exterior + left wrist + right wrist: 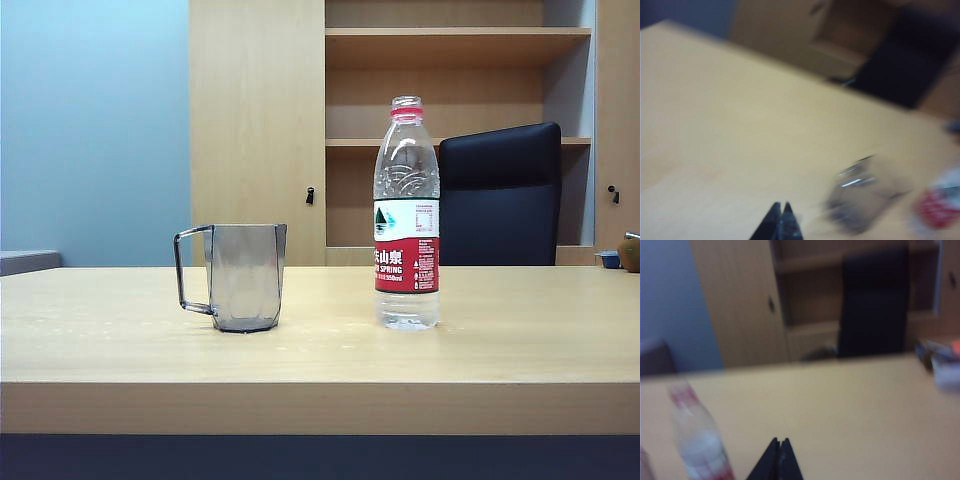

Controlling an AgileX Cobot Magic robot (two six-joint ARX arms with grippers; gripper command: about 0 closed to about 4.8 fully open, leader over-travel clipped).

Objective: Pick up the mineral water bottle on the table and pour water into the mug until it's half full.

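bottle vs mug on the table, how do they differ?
The mineral water bottle is about twice as tall as the mug. The bottle is clear with a red-and-white label; the mug is grey, faceted, unlabelled. The mug has a handle; the bottle has none. Both stand upright, open-topped, apart, untouched.

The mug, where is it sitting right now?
In the exterior view the mug stands upright on the table, left of centre, apart from the mineral water bottle on its right.

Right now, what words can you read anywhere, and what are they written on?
"SPRING": white letters on the red label of the mineral water bottle, exterior view; its start is hidden round the curve.
Chinese characters above it, and small print: too small to read.
Mug: no writing.
Both wrist views: too blurred.
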